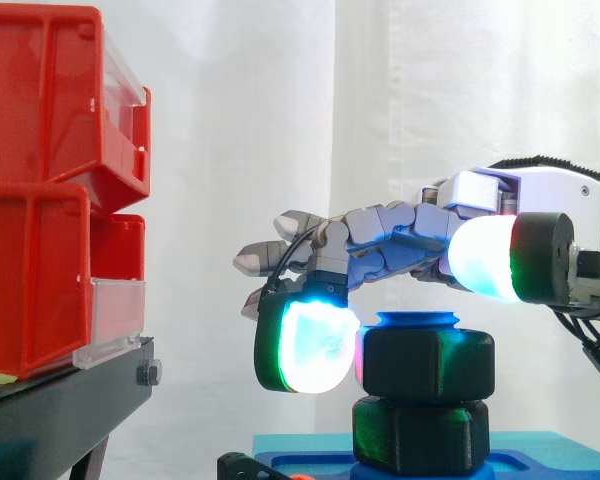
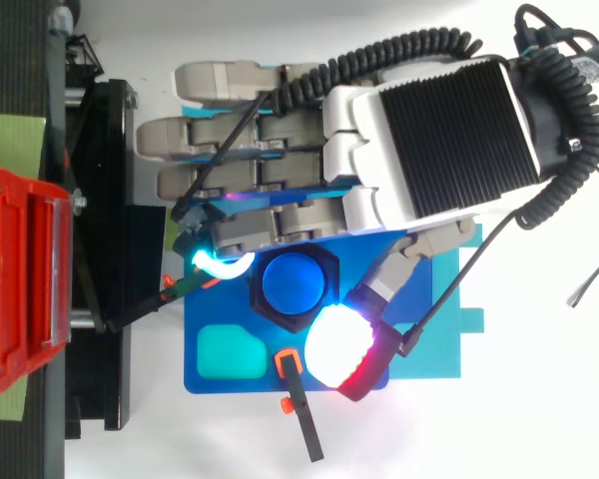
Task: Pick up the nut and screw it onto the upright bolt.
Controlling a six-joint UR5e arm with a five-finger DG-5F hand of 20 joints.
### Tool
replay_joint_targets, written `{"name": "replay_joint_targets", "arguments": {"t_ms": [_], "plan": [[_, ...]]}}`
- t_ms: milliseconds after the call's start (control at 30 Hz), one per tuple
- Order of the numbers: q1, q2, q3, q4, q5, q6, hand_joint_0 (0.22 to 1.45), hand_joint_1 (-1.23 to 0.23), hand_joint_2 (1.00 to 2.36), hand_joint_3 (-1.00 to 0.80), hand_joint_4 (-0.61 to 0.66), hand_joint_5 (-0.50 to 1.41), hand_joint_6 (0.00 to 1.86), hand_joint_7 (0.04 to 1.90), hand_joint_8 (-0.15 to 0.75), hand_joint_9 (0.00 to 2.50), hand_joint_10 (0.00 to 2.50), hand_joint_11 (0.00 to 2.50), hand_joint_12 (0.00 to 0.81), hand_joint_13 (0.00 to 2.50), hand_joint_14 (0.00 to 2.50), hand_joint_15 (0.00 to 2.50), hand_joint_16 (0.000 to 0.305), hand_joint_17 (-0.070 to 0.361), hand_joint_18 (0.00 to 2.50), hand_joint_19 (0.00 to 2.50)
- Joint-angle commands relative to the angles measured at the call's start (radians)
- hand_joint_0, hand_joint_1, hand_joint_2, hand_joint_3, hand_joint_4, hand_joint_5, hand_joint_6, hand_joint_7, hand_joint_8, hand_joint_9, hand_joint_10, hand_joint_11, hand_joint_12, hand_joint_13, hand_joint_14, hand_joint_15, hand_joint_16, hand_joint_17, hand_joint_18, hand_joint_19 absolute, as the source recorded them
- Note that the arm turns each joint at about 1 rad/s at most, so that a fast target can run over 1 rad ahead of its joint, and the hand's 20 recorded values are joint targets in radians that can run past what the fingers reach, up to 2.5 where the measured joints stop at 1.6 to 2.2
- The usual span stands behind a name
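One black hexagonal plastic nut (image 1: 430,365) sits on the one upright blue plastic bolt (image 1: 417,321); the round top of the bolt stands a little above the nut. In the top view the blue bolt top (image 2: 293,282) shows in the middle of the nut (image 2: 256,283). Directly below the nut, the side view shows a second black hexagonal piece (image 1: 420,435) of about the same width, so two black hexagons are stacked there. This lower piece stands on a flat blue plate (image 2: 230,309).

The robot hand (image 1: 390,235) comes from the right and reaches across the top of the nut. From above, the hand (image 2: 429,130) covers the far part of the blue plate. It is close around the nut, but if it really grips the nut I cannot tell.

The blue plate has one turquoise rounded recess (image 2: 230,351) near its front left corner. One black clamp bar with orange ends (image 2: 301,414) lies at the front edge of the plate. Under the plate there is one paler cyan sheet (image 2: 449,349).

At the left, two red plastic bins are stacked, the upper red bin (image 1: 50,90) on the lower red bin (image 1: 40,280), and each has one clear front strip. They rest on the black metal stand (image 1: 70,400), well apart from the nut. Behind all hangs the white curtain (image 1: 240,130)
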Motion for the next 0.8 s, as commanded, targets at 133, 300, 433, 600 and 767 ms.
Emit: {"name": "replay_joint_targets", "arguments": {"t_ms": [133, 300, 433, 600, 767], "plan": [[-0.013, 0.000, 0.000, 0.002, -0.004, 0.000, 0.47, -0.09, 1.00, -0.50, 0.21, -0.14, 0.50, 1.26, 0.239, 0.36, 0.00, 0.00, 0.330, 0.09, 0.00, 0.00, 0.045, 0.100, 0.00, 0.00], [-0.020, 0.000, 0.000, 0.002, -0.006, -0.001, 0.48, -0.10, 1.00, -0.50, 0.20, -0.13, 0.50, 1.38, 0.244, 0.38, 0.00, 0.00, 0.327, 0.11, 0.00, 0.00, 0.044, 0.099, 0.00, 0.00], [-0.027, 0.000, 0.000, 0.002, -0.011, -0.001, 0.48, -0.11, 1.00, -0.50, 0.21, -0.13, 0.54, 1.35, 0.247, 0.39, 0.00, 0.00, 0.322, 0.12, 0.00, 0.00, 0.044, 0.098, 0.00, 0.00], [-0.037, 0.000, 0.001, 0.002, -0.021, -0.003, 0.48, -0.12, 1.00, -0.50, 0.23, -0.13, 0.63, 1.20, 0.254, 0.41, 0.00, 0.00, 0.320, 0.13, 0.00, 0.00, 0.043, 0.096, 0.00, 0.00], [-0.042, 0.000, 0.001, 0.010, -0.029, -0.003, 0.49, -0.13, 1.00, -0.50, 0.23, -0.11, 0.61, 1.21, 0.256, 0.43, 0.00, 0.00, 0.318, 0.15, 0.00, 0.00, 0.042, 0.094, 0.00, 0.00]]}}
